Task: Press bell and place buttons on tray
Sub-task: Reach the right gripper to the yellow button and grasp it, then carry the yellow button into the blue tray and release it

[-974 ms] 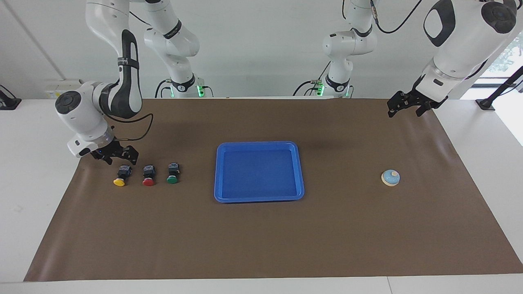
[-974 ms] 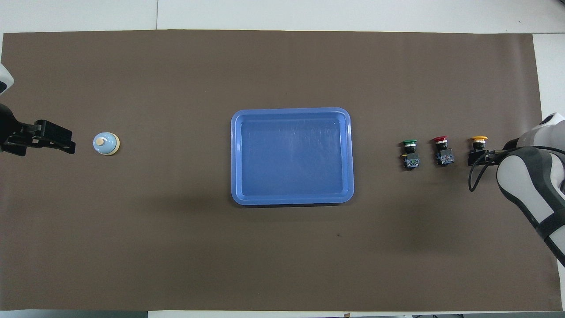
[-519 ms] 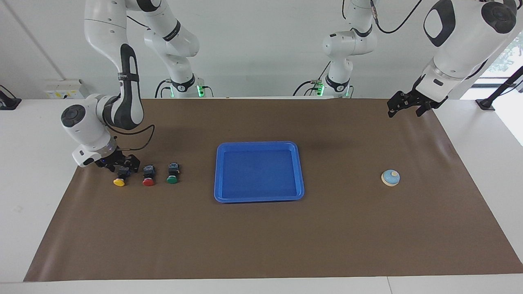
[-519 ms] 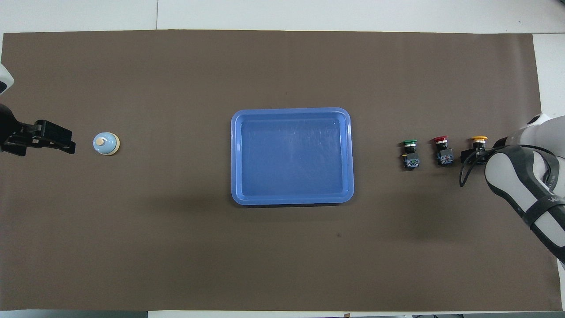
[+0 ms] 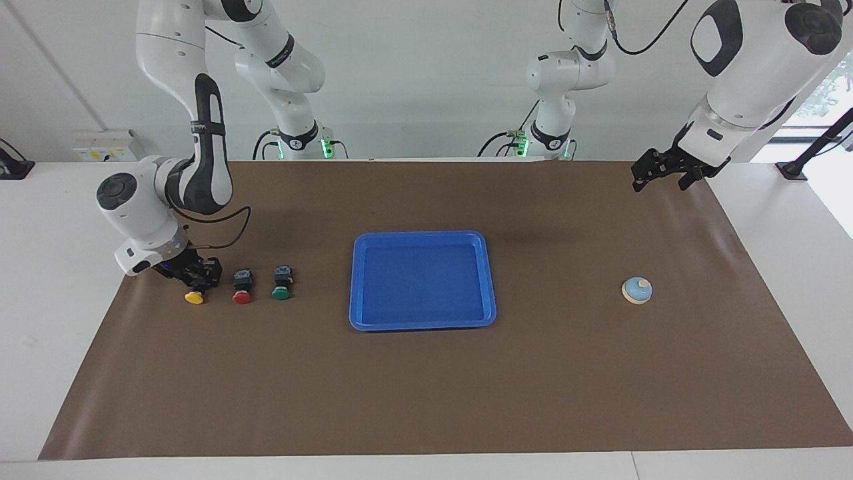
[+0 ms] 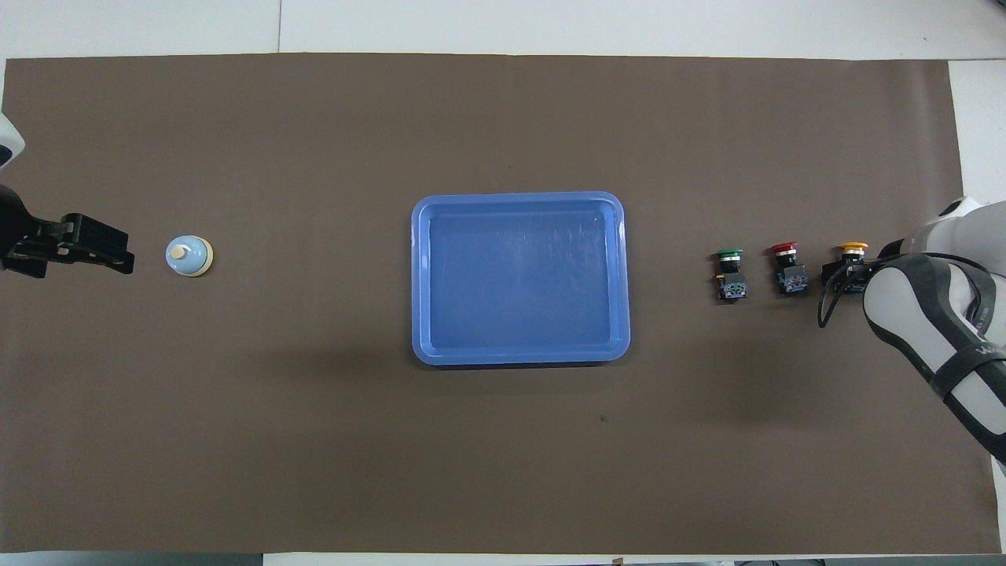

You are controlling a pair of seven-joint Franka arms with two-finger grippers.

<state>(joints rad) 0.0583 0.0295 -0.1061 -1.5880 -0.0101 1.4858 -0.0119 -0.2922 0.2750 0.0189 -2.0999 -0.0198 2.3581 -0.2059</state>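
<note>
The yellow button point(image 5: 194, 298), red button point(image 5: 242, 297) and green button point(image 5: 280, 293) lie in a row on the brown mat toward the right arm's end, caps pointing away from the robots. My right gripper point(image 5: 198, 275) is down at the mat over the yellow button's black body; in the overhead view point(image 6: 845, 271) it hides most of that body. The blue tray point(image 5: 423, 325) sits mid-table with nothing in it. The bell point(image 5: 637, 290) stands toward the left arm's end. My left gripper point(image 5: 658, 183) hangs open in the air, apart from the bell, and waits.
The brown mat point(image 5: 426, 393) covers most of the white table. In the overhead view the tray point(image 6: 519, 355), the bell point(image 6: 189, 256), the yellow point(image 6: 853, 248), red point(image 6: 783, 248) and green point(image 6: 729, 254) buttons and the left gripper point(image 6: 110, 255) lie roughly in one line.
My right gripper has come down and moved from beside the yellow button onto its black body. The buttons, bell, tray and left arm have not moved.
</note>
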